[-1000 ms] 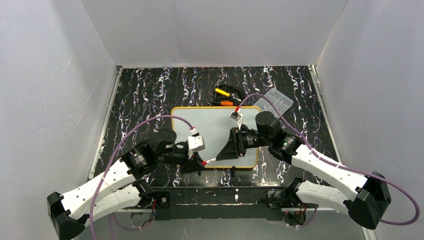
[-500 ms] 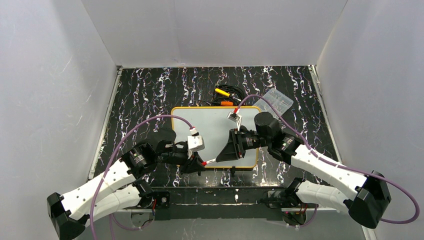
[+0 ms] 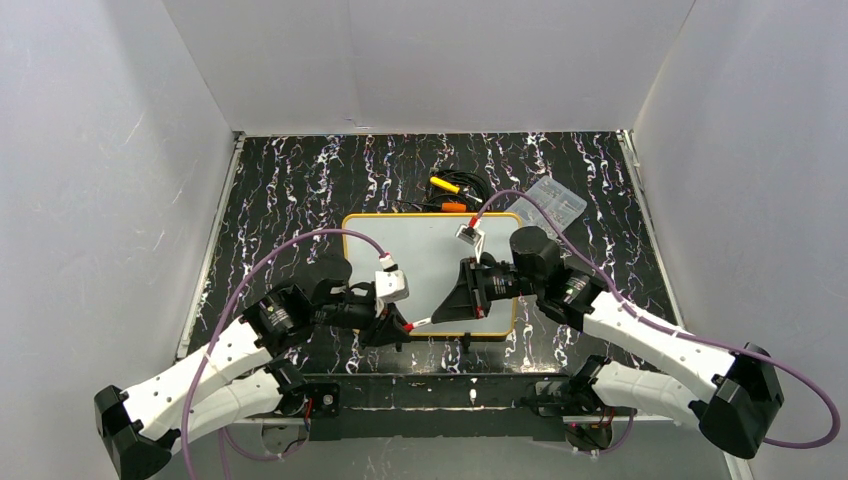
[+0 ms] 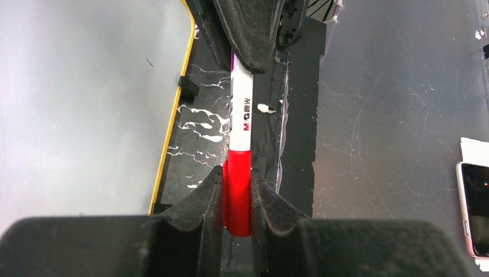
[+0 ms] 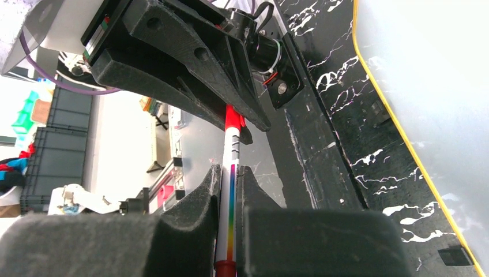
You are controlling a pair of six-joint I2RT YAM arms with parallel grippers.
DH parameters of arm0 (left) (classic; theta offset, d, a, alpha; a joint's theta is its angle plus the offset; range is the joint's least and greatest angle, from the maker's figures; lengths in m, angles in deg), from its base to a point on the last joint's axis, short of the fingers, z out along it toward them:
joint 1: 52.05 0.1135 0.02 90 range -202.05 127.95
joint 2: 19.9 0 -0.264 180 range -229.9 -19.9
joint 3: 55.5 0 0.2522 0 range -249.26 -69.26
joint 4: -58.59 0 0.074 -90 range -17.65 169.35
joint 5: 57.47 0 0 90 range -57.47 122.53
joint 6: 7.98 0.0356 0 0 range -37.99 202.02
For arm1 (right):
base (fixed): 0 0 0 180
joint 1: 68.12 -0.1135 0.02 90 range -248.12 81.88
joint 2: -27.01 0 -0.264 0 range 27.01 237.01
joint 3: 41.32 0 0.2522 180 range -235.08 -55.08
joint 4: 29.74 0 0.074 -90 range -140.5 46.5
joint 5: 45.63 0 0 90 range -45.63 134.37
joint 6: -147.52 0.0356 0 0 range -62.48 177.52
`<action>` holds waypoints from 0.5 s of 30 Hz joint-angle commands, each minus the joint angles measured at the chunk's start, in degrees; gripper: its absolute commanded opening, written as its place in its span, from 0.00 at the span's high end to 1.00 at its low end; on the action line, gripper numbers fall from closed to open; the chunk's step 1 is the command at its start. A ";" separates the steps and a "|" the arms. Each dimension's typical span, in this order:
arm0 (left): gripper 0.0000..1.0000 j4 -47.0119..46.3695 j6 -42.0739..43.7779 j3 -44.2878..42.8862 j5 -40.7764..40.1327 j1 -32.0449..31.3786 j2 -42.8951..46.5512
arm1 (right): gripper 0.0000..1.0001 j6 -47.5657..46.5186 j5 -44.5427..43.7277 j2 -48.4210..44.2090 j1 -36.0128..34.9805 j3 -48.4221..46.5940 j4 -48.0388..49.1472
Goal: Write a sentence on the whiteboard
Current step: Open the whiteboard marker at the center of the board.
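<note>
Pinched firmly in the left hand [image 4: 237, 193]: the red cap [image 4: 238, 173] of a white marker [image 4: 242, 109]. Clamped in the right hand [image 5: 230, 179]: the barrel's other end, set tip to tip against the left. Held close by the near yellow rim of the whiteboard [image 3: 430, 250], laid flat on the black marbled surface [image 3: 300, 180].

Marker [image 4: 243, 109], white barrel: brand print "M&G" in red, then two small dark Chinese characters, running lengthwise toward 12 o'clock from the red cap clamped in the jaws of the left gripper [image 4: 237, 184]. Right wrist view: small dark marks on the same barrel, too blurred to read.
</note>
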 commanded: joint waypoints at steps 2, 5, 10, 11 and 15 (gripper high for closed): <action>1.00 0.83 1.16 -1.37 -3.91 0.81 1.93 | 0.99 -7.06 -0.91 -4.71 0.65 -6.26 -5.63; 1.00 1.59 1.95 -0.98 -6.12 1.44 3.56 | 0.99 -12.94 2.01 -6.10 4.24 -11.83 -14.56; 1.00 2.85 3.01 -0.89 -8.63 2.67 5.02 | 0.99 -24.66 8.69 -4.41 10.62 -22.09 -31.64; 1.00 2.93 3.07 -0.88 -9.13 2.87 5.30 | 0.99 -27.15 8.53 -3.72 11.07 -24.27 -35.32; 1.00 2.94 2.40 -1.29 -13.45 3.81 7.92 | 0.99 -30.59 7.06 -2.27 11.39 -30.80 -40.27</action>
